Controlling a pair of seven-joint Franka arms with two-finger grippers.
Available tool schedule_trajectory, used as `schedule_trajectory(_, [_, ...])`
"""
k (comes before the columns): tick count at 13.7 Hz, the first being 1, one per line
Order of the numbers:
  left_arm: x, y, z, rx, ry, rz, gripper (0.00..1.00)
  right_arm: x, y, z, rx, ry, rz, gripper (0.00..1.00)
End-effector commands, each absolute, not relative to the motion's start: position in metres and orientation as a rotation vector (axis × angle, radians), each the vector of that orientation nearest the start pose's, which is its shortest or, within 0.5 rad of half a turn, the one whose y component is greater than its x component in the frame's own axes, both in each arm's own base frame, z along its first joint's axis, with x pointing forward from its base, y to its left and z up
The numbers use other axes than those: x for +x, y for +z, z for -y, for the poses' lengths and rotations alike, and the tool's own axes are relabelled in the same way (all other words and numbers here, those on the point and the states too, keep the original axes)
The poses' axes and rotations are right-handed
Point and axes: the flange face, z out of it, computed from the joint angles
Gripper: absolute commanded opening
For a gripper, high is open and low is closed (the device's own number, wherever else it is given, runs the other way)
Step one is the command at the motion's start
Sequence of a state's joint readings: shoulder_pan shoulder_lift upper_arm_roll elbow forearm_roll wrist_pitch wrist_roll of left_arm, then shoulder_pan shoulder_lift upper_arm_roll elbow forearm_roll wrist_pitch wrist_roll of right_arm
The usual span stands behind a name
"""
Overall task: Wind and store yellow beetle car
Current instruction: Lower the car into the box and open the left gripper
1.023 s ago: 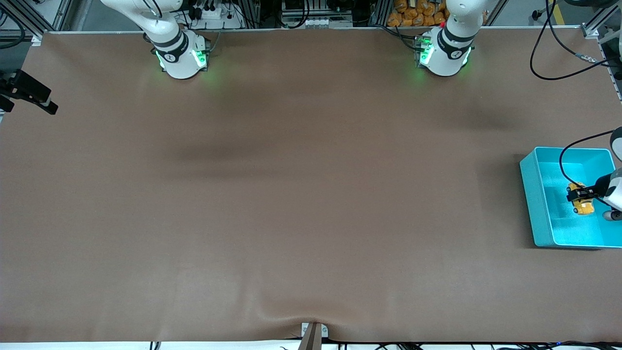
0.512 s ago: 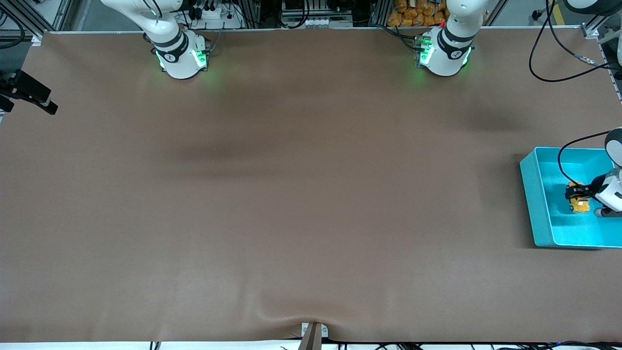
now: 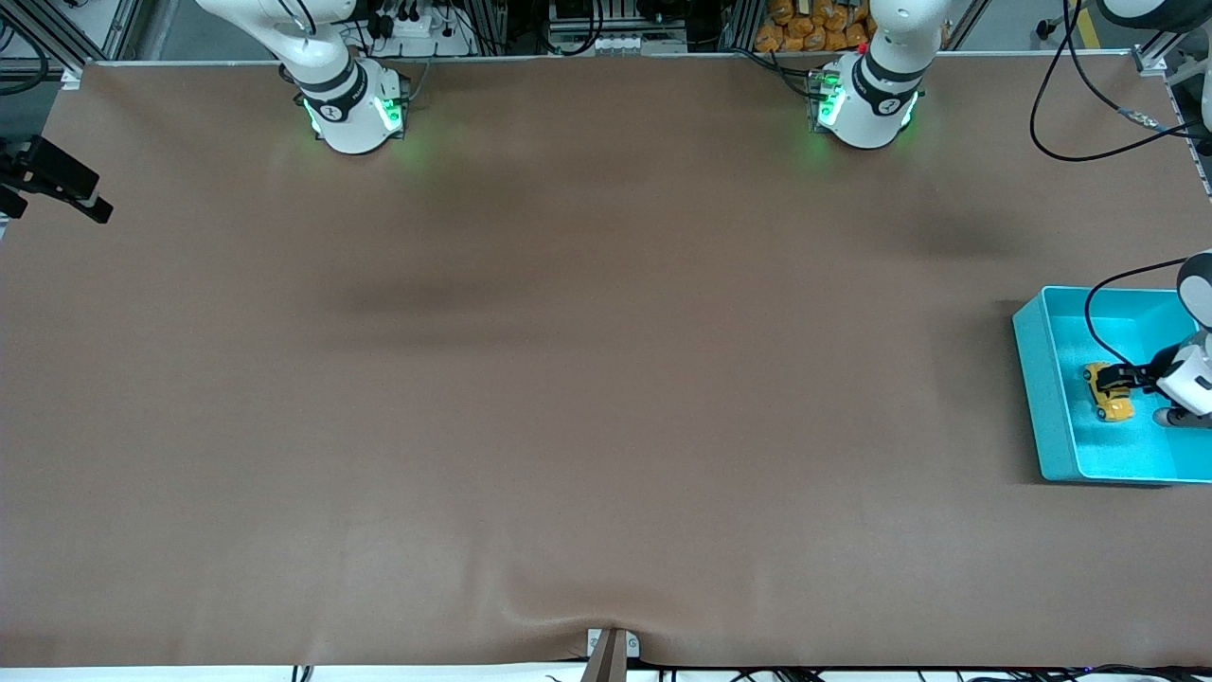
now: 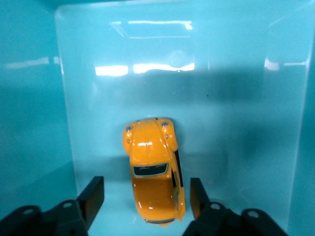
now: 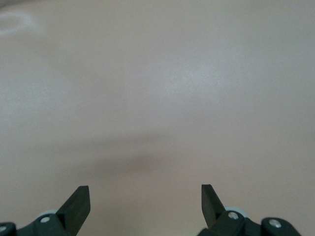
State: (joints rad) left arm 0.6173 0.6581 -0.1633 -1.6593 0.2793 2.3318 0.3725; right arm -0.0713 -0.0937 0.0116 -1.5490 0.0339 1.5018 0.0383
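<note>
The yellow beetle car [image 4: 154, 170] lies on the floor of the teal bin [image 3: 1046, 398], at the left arm's end of the bench [image 3: 568, 379]. The left end effector [image 4: 146, 199] is low inside the bin with its fingers spread either side of the car, apparently clear of its body. The right end effector [image 5: 145, 202] waits over bare bench, fingers apart and holding nothing.
</note>
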Motion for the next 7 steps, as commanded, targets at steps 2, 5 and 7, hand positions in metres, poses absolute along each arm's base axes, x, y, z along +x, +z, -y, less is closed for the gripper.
schedule_trajectory(2, [0.621, 0.321, -0.284, -2.989, -0.017, -0.189, 1.00, 0.519, 0.683, 0.028, -3.114, -0.067, -0.180, 1.00])
schedule_trajectory(5, [0.620, 0.380, -0.250, -2.985, 0.001, -0.220, 1.00, 0.519, 0.683, 0.029, -3.114, -0.067, -0.183, 1.00])
schedule_trajectory(7, [0.619, 0.409, -0.228, -3.016, -0.007, -0.170, 1.00, 0.519, 0.683, 0.029, -3.112, -0.067, -0.182, 1.00])
